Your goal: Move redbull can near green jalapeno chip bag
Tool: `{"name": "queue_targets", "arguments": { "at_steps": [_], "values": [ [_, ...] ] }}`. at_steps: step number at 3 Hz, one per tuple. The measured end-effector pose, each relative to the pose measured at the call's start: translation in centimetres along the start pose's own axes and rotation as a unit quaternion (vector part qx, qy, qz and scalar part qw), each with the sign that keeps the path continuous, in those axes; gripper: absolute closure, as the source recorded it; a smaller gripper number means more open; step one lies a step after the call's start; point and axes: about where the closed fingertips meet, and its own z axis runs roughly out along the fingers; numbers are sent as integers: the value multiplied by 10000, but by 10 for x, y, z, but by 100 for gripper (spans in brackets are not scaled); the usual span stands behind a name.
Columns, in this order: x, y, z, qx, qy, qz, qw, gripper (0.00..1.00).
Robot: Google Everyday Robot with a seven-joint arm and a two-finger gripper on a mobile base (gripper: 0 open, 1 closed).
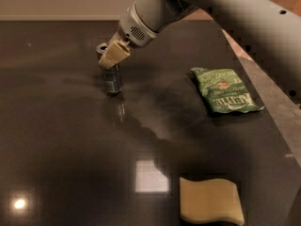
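Observation:
The redbull can point(112, 79) stands upright at the middle left of the dark table, its base at or just above the surface. My gripper point(110, 60) comes down from the upper right and is shut around the can's upper part. One cream fingertip point(114, 55) covers the can's near side, and the other finger is hidden behind the can. The green jalapeno chip bag point(225, 90) lies flat at the right, well apart from the can.
A pale yellow wavy-edged sponge point(210, 200) lies near the front edge. The dark glossy table point(56, 140) ends along a slanted right edge point(277, 126) just beyond the bag. My arm point(221, 4) spans the upper right.

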Motion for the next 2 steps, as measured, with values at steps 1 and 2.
{"name": "queue_targets", "arguments": {
  "at_steps": [1,2],
  "values": [
    [16,-11,-37,176,117,133,9997,100],
    [42,-22,-75,387,245,330,9984,100]
  ]
}}
